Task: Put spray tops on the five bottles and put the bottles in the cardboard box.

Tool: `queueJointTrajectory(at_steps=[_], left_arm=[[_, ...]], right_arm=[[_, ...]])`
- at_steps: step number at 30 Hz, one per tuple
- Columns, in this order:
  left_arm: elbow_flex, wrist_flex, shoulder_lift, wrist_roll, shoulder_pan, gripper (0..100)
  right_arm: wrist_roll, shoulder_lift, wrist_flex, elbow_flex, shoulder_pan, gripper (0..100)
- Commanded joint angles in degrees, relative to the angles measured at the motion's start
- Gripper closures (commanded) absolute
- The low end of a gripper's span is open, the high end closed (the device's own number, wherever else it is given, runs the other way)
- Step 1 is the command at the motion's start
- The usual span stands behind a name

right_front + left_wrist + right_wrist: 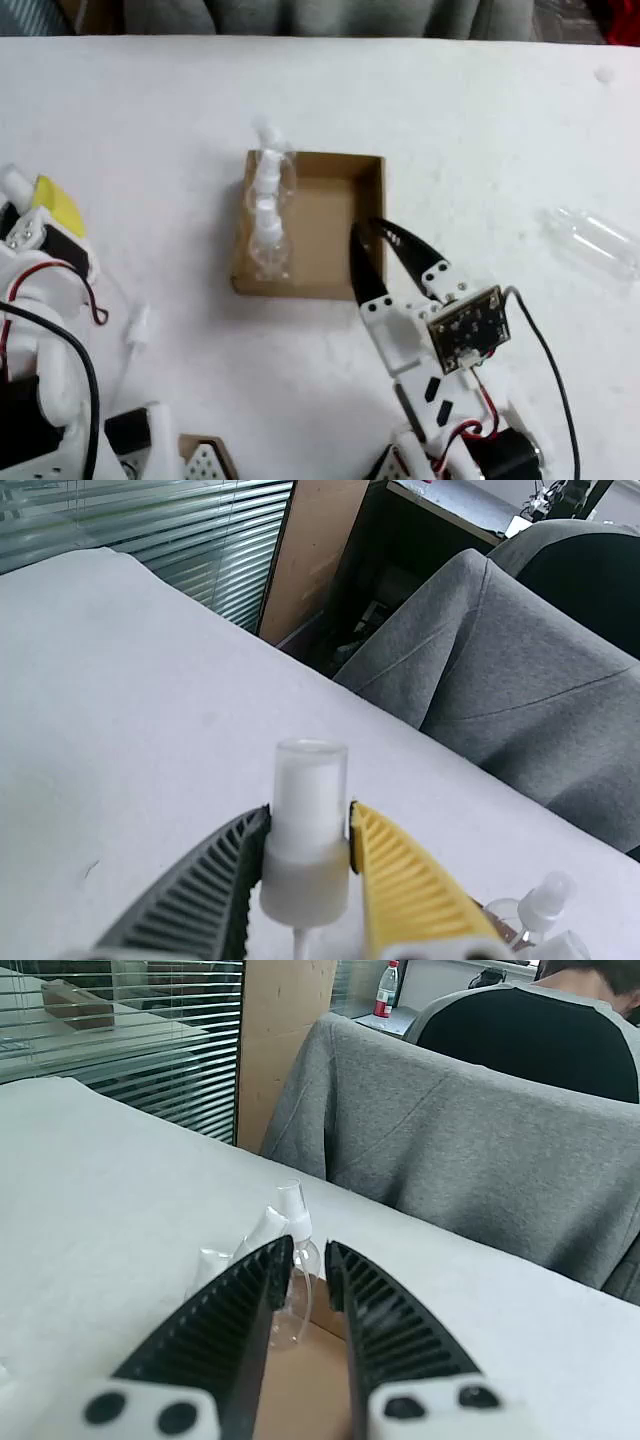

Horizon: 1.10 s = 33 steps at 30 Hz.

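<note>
Currently held: spray top (pixel 310 780), clamped at its collar between the grey and yellow fingers (pixel 400 880) of the left hand (pixel 308 818). The hand is closed onto it at the worktop's left edge, well apart from the box.
Top orientation: long axis upright, cap uppermost, dip tube hanging below the fingers.
Top handling: judged light, rigid and smooth. The tube is thin and likely to bend, so the collar is the place to hold.
Right hand (pixel 364 226): fingers narrowly parted with nothing between them, over the near right part of the box (pixel 300 288).
Boxed bottles (pixel 268 215): capped, ranged along the box's left wall, one top poking past the far rim. Count unclear.
Loose bottle (pixel 592 242): on its side on the worktop (pixel 150 120), well right of the box, long axis slanting. No top can be made out on it. Judged clear, thin-walled, light and prone to roll, so best gripped round the body.
</note>
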Motion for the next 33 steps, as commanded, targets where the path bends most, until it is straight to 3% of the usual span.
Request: queueJointTrajectory(at_steps=[1,6,10,16,24,26,31,33], left_arm=[[-3.08,2.46,-0.31,0.62,-0.4,98],[-3.43,2.9,-0.31,-5.1,-0.13,98],[-2.29,3.43,-0.31,-9.23,-0.4,98],[3.34,3.6,-0.31,-11.34,-0.48,98],[9.67,3.52,-0.31,-15.56,-0.48,98],[11.25,3.43,-0.31,-16.26,-0.48,98],[15.12,0.18,-0.31,-16.53,-0.48,98],[17.05,-1.41,-0.31,-16.53,-0.48,98]], right_arm=[[3.96,-0.04,7.34,-1.14,10.68,98.3],[5.89,2.68,11.12,-1.93,25.19,98.3],[8.44,9.54,12.97,-4.84,31.69,98.2],[11.08,29.85,13.14,-10.73,35.82,98.1],[3.69,56.57,21.23,-28.04,35.38,87.4],[12.13,62.2,23.87,-34.11,35.38,89.3],[52.48,74.86,27.38,-45.98,35.3,92.5],[59.87,78.73,28.35,-47.21,35.03,92.4]])
